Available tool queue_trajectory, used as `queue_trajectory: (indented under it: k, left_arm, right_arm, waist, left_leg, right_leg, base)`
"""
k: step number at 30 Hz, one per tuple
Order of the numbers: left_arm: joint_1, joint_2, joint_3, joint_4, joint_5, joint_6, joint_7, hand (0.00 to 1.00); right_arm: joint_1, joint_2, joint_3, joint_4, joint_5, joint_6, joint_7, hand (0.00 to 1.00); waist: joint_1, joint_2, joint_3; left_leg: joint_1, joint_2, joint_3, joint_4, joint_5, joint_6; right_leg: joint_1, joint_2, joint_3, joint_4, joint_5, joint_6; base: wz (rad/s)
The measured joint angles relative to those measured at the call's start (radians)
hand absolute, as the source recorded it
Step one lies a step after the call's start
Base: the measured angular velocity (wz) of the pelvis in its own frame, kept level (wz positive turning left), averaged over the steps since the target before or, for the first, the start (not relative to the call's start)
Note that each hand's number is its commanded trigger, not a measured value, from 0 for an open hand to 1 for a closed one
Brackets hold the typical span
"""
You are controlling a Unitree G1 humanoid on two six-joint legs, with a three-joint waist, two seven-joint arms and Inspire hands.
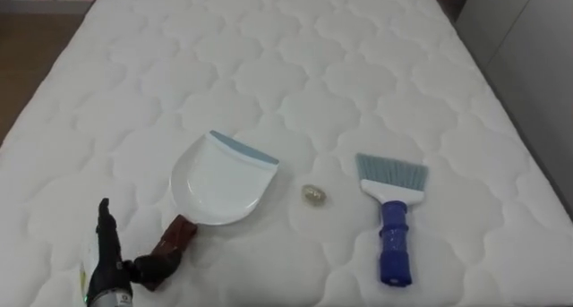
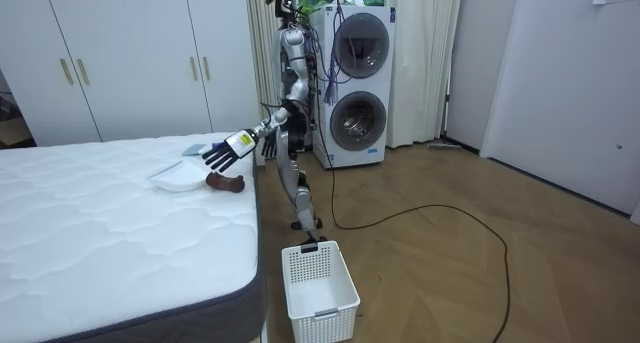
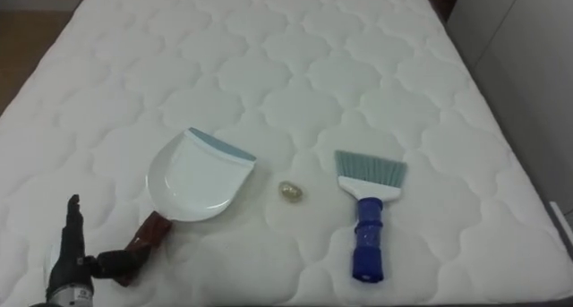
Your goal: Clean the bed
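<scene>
A white dustpan (image 1: 219, 182) with a brown handle (image 1: 176, 239) lies on the white mattress (image 1: 295, 65), its blue-grey lip pointing away from me. To its right sits a small crumpled beige scrap (image 1: 313, 194). Further right lies a blue-handled brush (image 1: 392, 219), grey bristles towards the far side. My left hand (image 1: 109, 253) is at the lower left, fingers straight and pointing up, thumb right beside the end of the dustpan handle. In the room view I stand at the bed's end, with that hand (image 2: 222, 153) reaching over the mattress next to the dustpan (image 2: 178, 178).
The mattress edge runs along the right, close to a pale wall (image 1: 537, 56). Wooden floor (image 1: 27, 47) shows beyond the bed's left edge. A white basket (image 2: 320, 288) stands on the floor by my feet. Stacked washing machines (image 2: 355, 78) are behind me.
</scene>
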Motion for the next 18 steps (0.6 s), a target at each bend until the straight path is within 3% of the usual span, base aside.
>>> queue_trajectory:
  k: [8, 14, 18]
  left_arm:
    - [-0.013, 0.003, -0.039, 0.06, 0.077, -0.001, 0.001, 0.0]
    - [-0.038, 0.004, -0.05, 0.116, 0.097, 0.0, 0.005, 0.0]
    - [-0.042, 0.005, -0.085, 0.133, 0.096, 0.003, 0.009, 0.0]
  right_arm:
    - [-0.011, -0.001, -0.007, -0.003, -0.023, 0.0, -0.001, 0.0]
    - [-0.029, -0.006, -0.007, -0.005, -0.049, 0.0, -0.008, 0.0]
    - [-0.044, -0.016, -0.004, -0.005, -0.053, 0.001, -0.011, 0.0]
  waist:
    - [-0.023, 0.005, 0.0019]
    - [-0.034, 0.02, 0.0043]
    - [-0.048, 0.037, 0.0015]
  left_leg:
    - [-0.045, 0.0, -0.012, 0.021, 0.0, 0.0]
    - [-0.07, 0.001, -0.012, 0.023, 0.0, 0.0]
    - [-0.092, 0.002, -0.007, 0.027, 0.001, 0.002]
  right_leg:
    - [-0.038, 0.001, -0.004, 0.013, 0.005, -0.001]
    - [-0.063, 0.001, 0.0, 0.016, 0.007, -0.003]
    - [-0.096, -0.002, 0.003, 0.033, 0.008, -0.002]
  base:
    - [0.04]
    - [0.0]
    - [-0.03]
